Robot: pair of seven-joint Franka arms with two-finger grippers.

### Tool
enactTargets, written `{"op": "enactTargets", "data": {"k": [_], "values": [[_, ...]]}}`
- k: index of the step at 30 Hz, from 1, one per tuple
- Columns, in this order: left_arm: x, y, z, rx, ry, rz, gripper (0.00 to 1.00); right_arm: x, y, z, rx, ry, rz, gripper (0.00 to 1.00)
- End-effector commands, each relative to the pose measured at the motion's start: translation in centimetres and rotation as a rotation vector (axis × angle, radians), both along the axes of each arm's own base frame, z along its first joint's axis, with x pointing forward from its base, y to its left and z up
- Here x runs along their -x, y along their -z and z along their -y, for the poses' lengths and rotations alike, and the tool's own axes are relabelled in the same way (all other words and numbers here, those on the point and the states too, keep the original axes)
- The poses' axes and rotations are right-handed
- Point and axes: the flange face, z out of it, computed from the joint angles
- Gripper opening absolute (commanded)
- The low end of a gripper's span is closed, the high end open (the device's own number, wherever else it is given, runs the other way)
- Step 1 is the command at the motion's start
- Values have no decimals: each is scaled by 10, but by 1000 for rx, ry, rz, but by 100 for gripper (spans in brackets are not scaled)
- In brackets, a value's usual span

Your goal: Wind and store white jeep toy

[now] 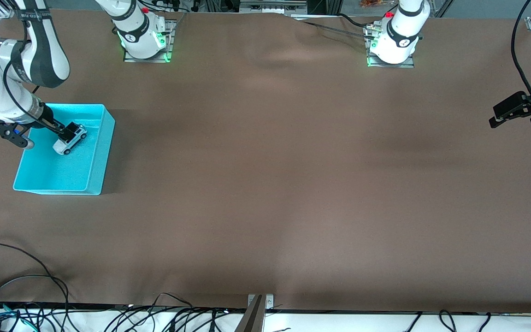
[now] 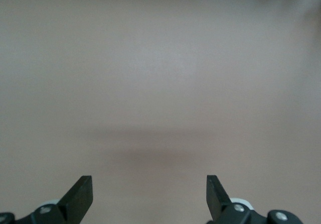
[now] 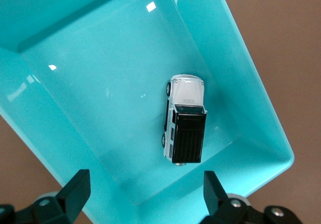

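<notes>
white jeep toy (image 3: pixel 183 119) lies released in turquoise bin (image 1: pixel 97 161), stored | right gripper (image 3: pixel 143 184) above it, jaws apart, empty | left gripper (image 2: pixel 149 194) waits over bare surface (image 1: pixel 293 184), jaws spread

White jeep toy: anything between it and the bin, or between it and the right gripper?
Nothing visible. The white jeep toy already sits on the floor of the turquoise bin. The right gripper hangs open right above it; the left gripper waits open, away.

White arms, black joints, black grippers
</notes>
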Motion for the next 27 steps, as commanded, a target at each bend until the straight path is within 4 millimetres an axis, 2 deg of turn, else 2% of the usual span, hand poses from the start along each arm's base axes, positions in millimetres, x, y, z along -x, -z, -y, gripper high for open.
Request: {"op": "enactTargets", "data": {"k": [1,4,9,13,19,27], "values": [[1,-8,1,29,16,16,100,7,-29,-10,10,-8,26,100],[1,-8,1,29,16,16,100,11,-39,-12,3,-21,17,100],[1,-8,1,29,16,16,100,11,-55,-28,-58,-123,5,100],[1,-9,1,29,16,18,100,2,-85,-32,-120,-190,-1,100],[1,-8,1,29,16,16,100,-11,-134,-50,-189,-238,-54,100],[1,-8,2,38,16,17,100,-23,-182,-89,-238,-286,-102,100]]}}
